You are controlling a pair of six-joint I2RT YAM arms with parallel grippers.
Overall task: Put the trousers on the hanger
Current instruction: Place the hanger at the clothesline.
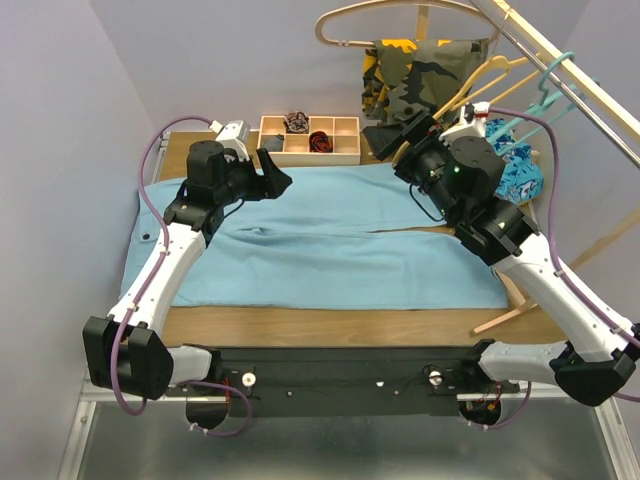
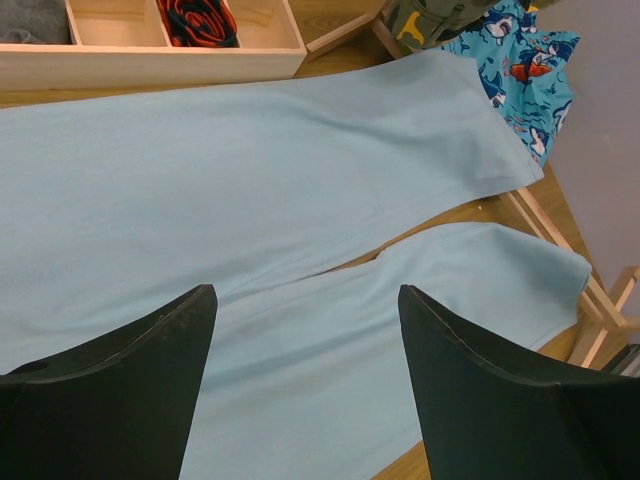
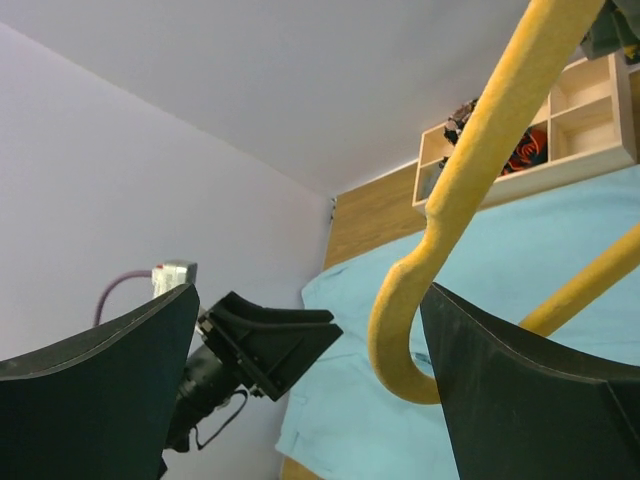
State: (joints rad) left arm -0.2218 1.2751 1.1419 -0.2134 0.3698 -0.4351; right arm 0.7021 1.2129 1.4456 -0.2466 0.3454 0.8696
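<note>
The light blue trousers (image 1: 340, 230) lie flat across the table, legs to the right; they also show in the left wrist view (image 2: 250, 160) and the right wrist view (image 3: 560, 230). The teal hanger (image 1: 545, 98) hangs from the slanted rail at the far right. My left gripper (image 1: 272, 176) (image 2: 305, 292) is open and empty, hovering over the trousers' upper left part. My right gripper (image 1: 400, 140) (image 3: 308, 292) is open at the back right. The rounded end of a yellow hanger (image 1: 470, 95) (image 3: 470, 170) sits between its fingers, close to the right one, and is not clamped.
A wooden compartment tray (image 1: 310, 140) (image 2: 150, 55) stands behind the trousers. A camouflage garment (image 1: 420, 75) and a pale wooden hanger (image 1: 380, 15) hang at the back. Shark-print cloth (image 1: 520, 175) (image 2: 520, 60) lies at the right by the wooden rail (image 1: 580, 80).
</note>
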